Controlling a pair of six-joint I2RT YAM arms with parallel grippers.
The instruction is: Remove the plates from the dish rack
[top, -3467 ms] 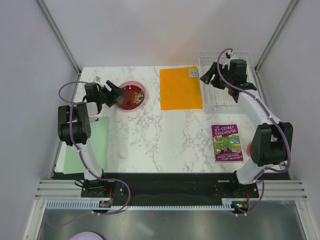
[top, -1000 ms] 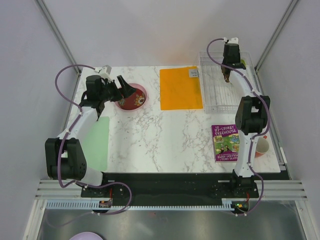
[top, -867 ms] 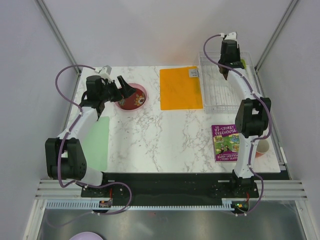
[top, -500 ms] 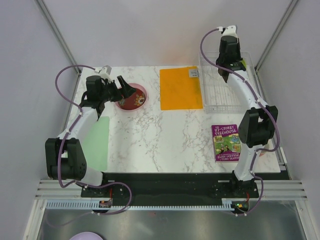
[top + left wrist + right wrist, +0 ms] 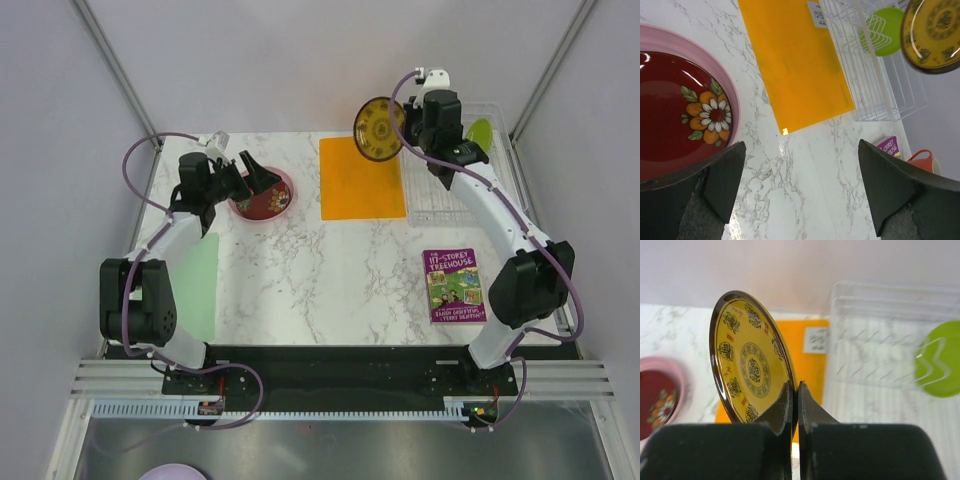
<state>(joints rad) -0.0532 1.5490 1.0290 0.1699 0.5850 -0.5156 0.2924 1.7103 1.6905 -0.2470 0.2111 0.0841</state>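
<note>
Four plates are counted. One yellow patterned plate [image 5: 378, 128] is pinched at its rim between the closed fingers of the right gripper [image 5: 795, 390]. It is held on edge in the air above the far end of the one orange mat [image 5: 360, 185], just beside the one dish rack [image 5: 440, 195] and lifted out of it. One lime green plate [image 5: 480, 133] is seen standing in the rack's far right corner. Two plates are stacked on the table at the left, the dark red plate [image 5: 262, 198] laid inside the pink plate [image 5: 287, 180]. The left gripper [image 5: 801, 165] is spread wide with nothing held, close by that stack. One book [image 5: 455, 285], one green mat [image 5: 195, 290] and one orange mug [image 5: 924, 160] are also seen.
</note>
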